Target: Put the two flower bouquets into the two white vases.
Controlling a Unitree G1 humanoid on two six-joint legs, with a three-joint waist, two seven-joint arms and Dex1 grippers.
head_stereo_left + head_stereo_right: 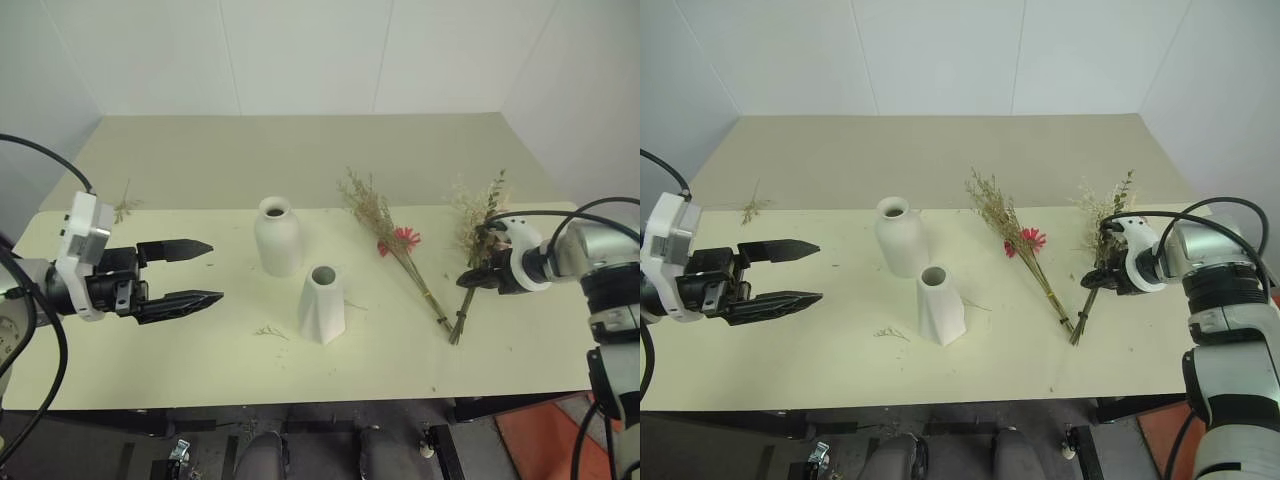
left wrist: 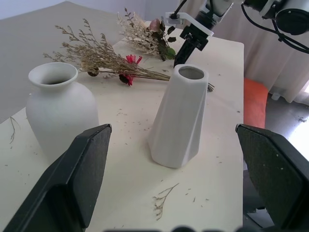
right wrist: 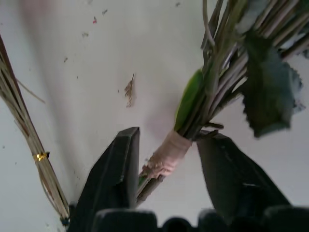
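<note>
Two white vases stand mid-table: a rounded bottle vase (image 1: 278, 238) and, nearer me, a faceted tapering vase (image 1: 323, 305). To their right lies the tan grass bouquet with a red-pink daisy (image 1: 400, 240). Further right lies the bouquet with pink roses and green leaves (image 1: 482, 212). My right gripper (image 1: 468, 280) points down at that bouquet's lower stems. In the right wrist view its two fingers (image 3: 118, 169) are closing on either side of the taped stem bundle (image 3: 166, 154), which rests on the table. My left gripper (image 1: 205, 272) hovers open and empty left of the vases.
The pale table (image 1: 150, 370) has its front edge close to me and a beige surface behind it. A small loose sprig (image 1: 270, 330) lies in front of the vases. Another sprig (image 1: 125, 207) lies at the far left edge.
</note>
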